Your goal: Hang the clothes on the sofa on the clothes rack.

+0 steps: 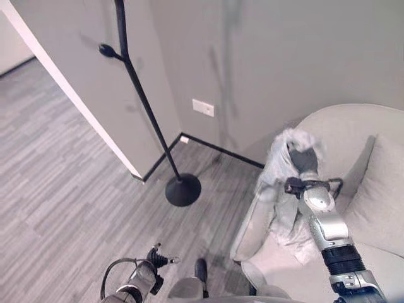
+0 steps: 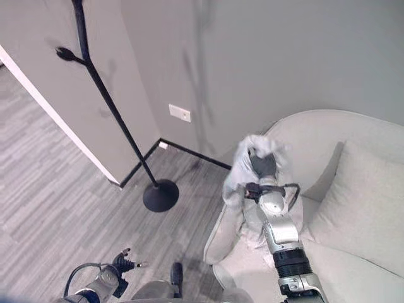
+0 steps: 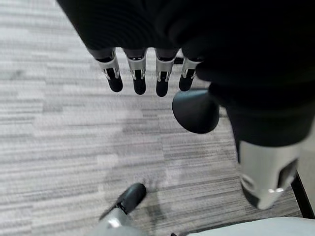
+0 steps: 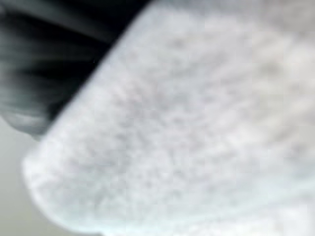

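The right hand (image 1: 304, 163) is wrapped in the garment (image 1: 278, 165) above the sofa (image 1: 341, 126) arm, with the cushion (image 1: 379, 196) to its right. To its left, open floor (image 1: 63, 189) lies between it and the rack (image 1: 136, 82), which stands close against the wall (image 1: 284, 57) corner. The left hand (image 3: 162, 59) hangs low over bare floor.

Clothes rack (image 1: 142, 101) in the upper left of the frame, foot on the floor (image 1: 57, 189) near the wall corner. Wall socket (image 1: 203, 108) to the right of the rack's pole, low on the wall (image 1: 284, 57). Sofa (image 1: 344, 129) at the right of the frame, with a cushion (image 1: 382, 196) against its back at the far right. Clothes (image 1: 281, 164) bunched over the sofa's left edge, lifted up around the right hand (image 1: 303, 161), between rack and cushion. Left hand (image 3: 147, 73) low at the bottom left of the frame, over the floor, well apart from the rack.
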Controlling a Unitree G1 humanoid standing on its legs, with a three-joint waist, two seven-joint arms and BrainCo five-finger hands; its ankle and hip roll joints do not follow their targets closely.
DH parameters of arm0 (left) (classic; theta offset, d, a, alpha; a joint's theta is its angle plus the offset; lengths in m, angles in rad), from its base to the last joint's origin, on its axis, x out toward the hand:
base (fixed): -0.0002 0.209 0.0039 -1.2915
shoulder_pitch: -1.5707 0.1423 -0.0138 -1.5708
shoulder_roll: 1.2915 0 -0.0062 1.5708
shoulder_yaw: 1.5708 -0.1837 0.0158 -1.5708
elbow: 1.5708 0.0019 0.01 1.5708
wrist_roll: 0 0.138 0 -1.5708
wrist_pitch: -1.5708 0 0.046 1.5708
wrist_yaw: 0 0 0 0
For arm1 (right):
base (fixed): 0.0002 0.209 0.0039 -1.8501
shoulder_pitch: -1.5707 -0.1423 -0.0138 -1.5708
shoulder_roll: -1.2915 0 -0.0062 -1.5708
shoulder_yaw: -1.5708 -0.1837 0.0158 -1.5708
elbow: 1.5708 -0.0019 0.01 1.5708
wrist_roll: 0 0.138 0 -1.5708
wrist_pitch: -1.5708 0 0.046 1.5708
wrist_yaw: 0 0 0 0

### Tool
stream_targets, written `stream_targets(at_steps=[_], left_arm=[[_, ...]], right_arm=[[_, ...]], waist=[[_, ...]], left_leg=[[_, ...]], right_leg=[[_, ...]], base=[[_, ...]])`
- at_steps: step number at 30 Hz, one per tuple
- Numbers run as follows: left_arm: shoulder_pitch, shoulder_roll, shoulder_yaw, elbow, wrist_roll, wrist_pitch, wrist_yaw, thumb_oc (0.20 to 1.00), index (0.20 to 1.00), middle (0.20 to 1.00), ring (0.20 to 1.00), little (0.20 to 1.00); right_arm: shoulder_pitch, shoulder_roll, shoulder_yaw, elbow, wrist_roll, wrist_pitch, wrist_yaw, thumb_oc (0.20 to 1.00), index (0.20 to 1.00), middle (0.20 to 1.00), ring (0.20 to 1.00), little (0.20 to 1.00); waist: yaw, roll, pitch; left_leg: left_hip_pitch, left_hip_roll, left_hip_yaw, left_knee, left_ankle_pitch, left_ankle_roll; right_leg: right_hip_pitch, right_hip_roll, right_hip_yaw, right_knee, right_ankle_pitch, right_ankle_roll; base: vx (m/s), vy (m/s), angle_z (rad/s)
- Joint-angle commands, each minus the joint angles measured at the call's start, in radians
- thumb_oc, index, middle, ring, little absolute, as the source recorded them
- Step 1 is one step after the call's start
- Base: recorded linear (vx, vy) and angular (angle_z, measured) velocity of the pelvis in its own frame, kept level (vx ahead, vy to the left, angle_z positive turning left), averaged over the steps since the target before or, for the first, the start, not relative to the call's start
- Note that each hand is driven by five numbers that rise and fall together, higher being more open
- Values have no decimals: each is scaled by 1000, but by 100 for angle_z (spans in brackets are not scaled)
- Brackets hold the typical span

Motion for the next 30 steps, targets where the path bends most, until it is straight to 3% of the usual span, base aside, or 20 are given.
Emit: stream_targets(at_steps=[1,3,6,7,8,9,10,11,13,14,15,18,19,20,21,30], left_arm=[[-43,-10,-24,61,-28,-14,-7,1000,1000,1000,1000,1000],[-21,-22,32,26,-73,-12,-14,1000,1000,1000,1000,1000],[-21,-22,32,26,-73,-12,-14,1000,1000,1000,1000,1000],[3,-32,130,-62,-157,0,-16,1000,1000,1000,1000,1000],[3,-32,131,-62,-157,1,-16,1000,1000,1000,1000,1000],[8,-40,172,-90,-200,2,-28,1000,1000,1000,1000,1000],[8,-40,173,-90,-200,2,-28,1000,1000,1000,1000,1000],[20,-36,215,-147,-235,6,-39,1000,1000,1000,1000,1000],[20,-36,215,-147,-235,6,-39,1000,1000,1000,1000,1000],[51,6,240,-330,-226,3,-17,1000,1000,1000,1000,1000],[65,33,239,-424,-191,0,0,1000,1000,1000,1000,1000],[67,34,240,-428,-190,3,0,1000,1000,1000,1000,1000],[43,110,221,-506,-51,-9,107,1000,1000,1000,1000,1000],[43,110,221,-506,-51,-9,106,1000,1000,1000,1000,1000],[-19,142,174,-469,17,-12,173,1000,1000,1000,1000,1000],[-116,215,122,-578,88,-13,253,1000,1000,1000,1000,1000]], right_arm=[[-145,-17,1,-115,-3,-74,8,200,200,200,200,200],[-212,-31,64,-223,22,-69,-3,200,200,200,200,200],[-212,-31,64,-223,22,-69,-3,200,200,200,200,200],[-323,-27,215,-294,159,-58,-21,200,200,200,200,200],[-324,-27,216,-293,159,-58,-21,200,200,200,200,200],[-397,-39,319,-290,267,-46,-29,200,200,200,200,200],[-397,-39,319,-290,267,-46,-29,200,200,200,200,200],[-468,-80,400,-276,359,-42,-30,200,200,200,200,200],[-468,-80,400,-276,359,-42,-30,200,200,200,200,200],[-559,-130,473,-254,435,-39,-41,200,200,200,200,200],[-583,-130,480,-238,450,-39,-46,200,200,200,200,200],[-583,-129,480,-237,450,-40,-45,200,200,200,200,200],[-611,-99,490,-233,476,-23,-68,200,200,200,200,200],[-611,-99,490,-233,476,-23,-68,200,200,200,200,200],[-649,-100,522,-267,477,-18,-92,200,200,200,200,200],[-674,-74,644,-295,515,-9,-92,200,200,200,200,200]], waist=[[26,32,-51],[21,36,-74],[21,36,-73],[18,39,-107],[16,39,-106],[11,36,-123],[11,37,-126],[9,36,-144],[9,36,-145],[16,32,-156],[23,28,-159],[23,27,-159],[37,1,-153],[37,1,-153],[37,-20,-152],[41,-39,-155]], left_leg=[[84,-12,-78,11,-91,-40],[97,-15,-77,17,-89,-41],[98,-15,-77,17,-89,-41],[110,-20,-69,24,-89,-43],[110,-20,-70,24,-89,-43],[122,-23,-66,27,-92,-43],[118,-23,-66,27,-91,-43],[123,-25,-63,29,-96,-42],[122,-25,-63,29,-96,-42],[133,-29,-63,29,-101,-43],[131,-31,-65,30,-101,-43],[130,-31,-64,30,-101,-43],[135,-37,-65,29,-106,-46],[135,-37,-65,29,-106,-46],[134,-42,-64,28,-106,-48],[138,-44,-55,19,-111,-51]], right_leg=[[-62,-85,24,42,72,14],[-54,-88,31,50,76,16],[-54,-88,31,50,76,16],[-43,-91,42,56,84,21],[-42,-91,41,56,83,21],[-34,-90,47,59,86,25],[-37,-90,47,58,87,25],[-34,-89,54,62,89,27],[-35,-89,54,62,89,27],[-26,-89,61,70,92,30],[-28,-89,64,72,96,30],[-29,-89,64,72,96,30],[-29,-88,66,77,98,31],[-29,-88,66,77,98,31],[-35,-87,68,79,104,32],[-41,-80,63,74,110,41]], base=[[-42,56,-7],[-51,81,5],[-25,46,-13],[-52,92,-11],[-78,124,-8],[-26,32,-2],[-54,68,1],[-28,36,-1],[-35,35,-6],[-61,44,-1],[-61,44,-11],[-20,-2,-8],[-41,-18,9],[-82,-32,-1],[-43,-14,-4],[-9,3,1]])
